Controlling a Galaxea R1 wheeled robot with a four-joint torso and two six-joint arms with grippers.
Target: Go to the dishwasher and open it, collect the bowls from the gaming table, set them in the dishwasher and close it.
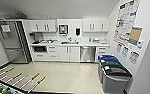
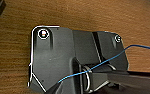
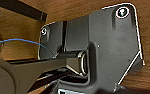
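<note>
A table-football table (image 1: 3,88) edges in at seven o'clock, rods jutting over the pale floor (image 1: 66,77). At four o'clock stand lidded bins (image 1: 114,72), contents hidden. Farther off, at one o'clock, the closed dishwasher (image 1: 87,54) sits under the counter (image 1: 66,44). Wall posters (image 1: 127,21) carry unreadable print. Whether either gripper is clenched cannot be told.

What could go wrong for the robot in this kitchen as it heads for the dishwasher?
The bins stand along the right wall, close to the dishwasher, so a wide approach might clip them. The table-football rods jut out at lower left and could snag the base on a turn. The dishwasher door looks shut, needing room to swing down.
</note>
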